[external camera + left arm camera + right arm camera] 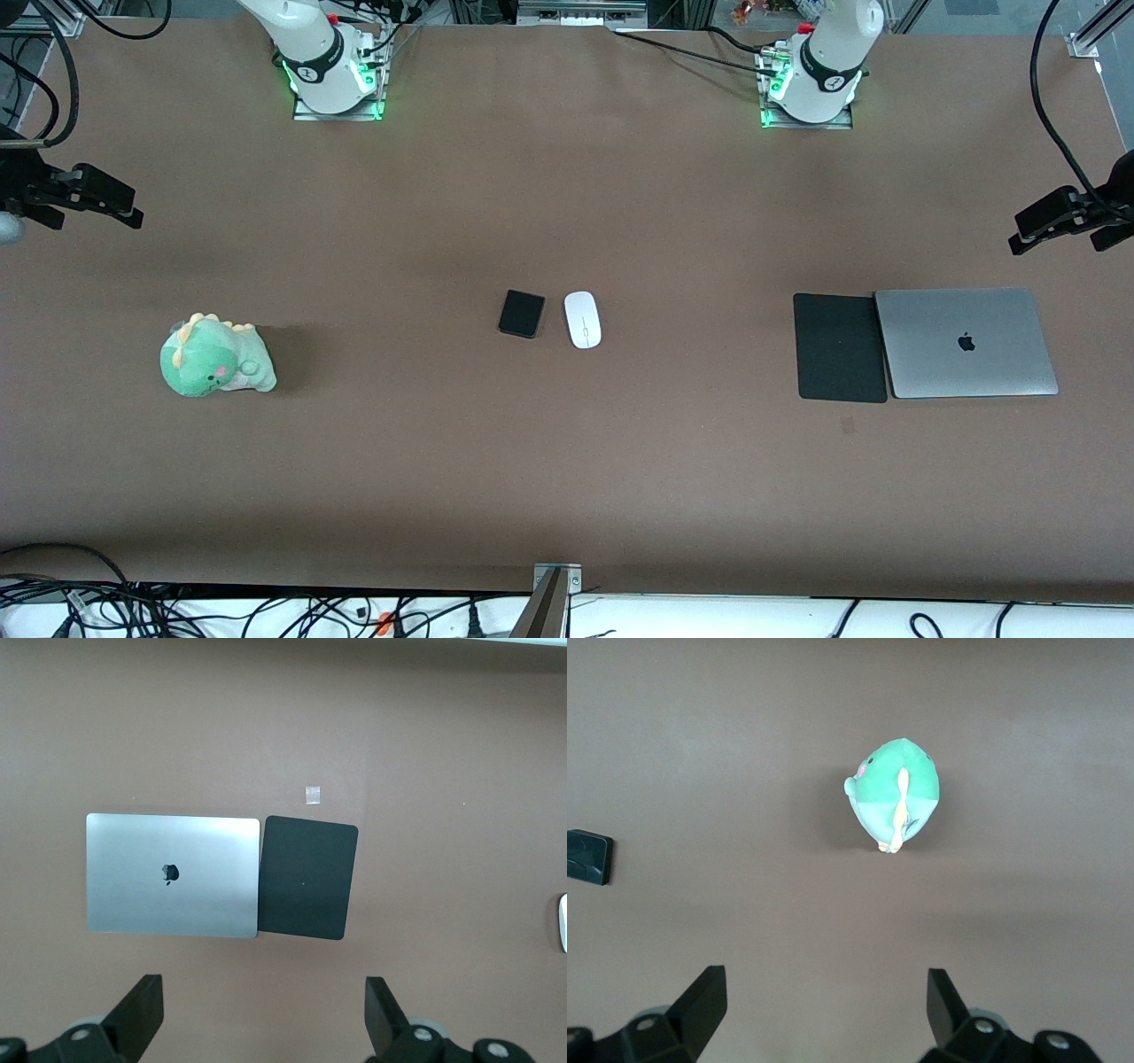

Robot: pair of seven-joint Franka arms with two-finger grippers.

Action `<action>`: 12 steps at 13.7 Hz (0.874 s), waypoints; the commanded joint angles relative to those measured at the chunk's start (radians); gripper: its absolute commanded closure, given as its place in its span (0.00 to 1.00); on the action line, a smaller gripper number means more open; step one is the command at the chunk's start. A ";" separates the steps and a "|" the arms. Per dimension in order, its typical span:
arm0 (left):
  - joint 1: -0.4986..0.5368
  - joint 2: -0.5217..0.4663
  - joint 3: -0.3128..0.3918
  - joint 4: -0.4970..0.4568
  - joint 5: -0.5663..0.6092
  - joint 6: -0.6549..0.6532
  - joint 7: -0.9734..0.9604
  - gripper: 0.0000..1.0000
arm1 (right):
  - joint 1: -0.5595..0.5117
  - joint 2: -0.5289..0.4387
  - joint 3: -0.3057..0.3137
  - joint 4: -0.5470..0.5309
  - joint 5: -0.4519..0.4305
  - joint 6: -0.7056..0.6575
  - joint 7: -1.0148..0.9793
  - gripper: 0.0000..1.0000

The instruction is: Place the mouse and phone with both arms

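Lying side by side mid-worktop (567, 487): phone (521, 314) toward the right arm's end, mouse (582, 319) just beside it toward the left arm's end. A narrow gap separates them; they do not touch. Long axes of both run roughly from the bases toward the front camera.

Left tool (266, 1014) hangs high over the worktop near the closed silver laptop (966, 342) and the black mouse pad (839, 347) touching its edge. Fingers spread wide, holding nothing. Mouse only clips the edge of the left wrist view, well apart from the tool.

Right tool (824, 1010) is up over the green dinosaur plush (215, 357). Fingers spread wide, empty. Phone shows at the left edge of the right wrist view.

Judgement: each arm must travel inward toward centre; neither looks clearly closer. Crowding over the pair is the risk.
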 commanded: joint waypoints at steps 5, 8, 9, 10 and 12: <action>0.021 0.006 0.001 0.044 -0.011 -0.044 0.073 0.00 | -0.007 0.006 0.008 0.020 -0.009 -0.018 -0.001 0.00; 0.021 0.007 -0.003 0.051 -0.011 -0.042 0.077 0.00 | -0.007 0.006 0.008 0.020 -0.009 -0.018 -0.001 0.00; 0.021 0.007 -0.005 0.052 -0.011 -0.042 0.074 0.00 | -0.005 0.006 0.008 0.020 -0.009 -0.018 0.000 0.00; 0.021 0.006 -0.004 0.052 -0.014 -0.044 0.070 0.00 | -0.005 0.006 0.008 0.020 -0.009 -0.019 0.000 0.00; 0.022 0.006 0.003 0.052 -0.020 -0.044 0.071 0.00 | -0.007 0.006 0.006 0.020 -0.009 -0.018 0.000 0.00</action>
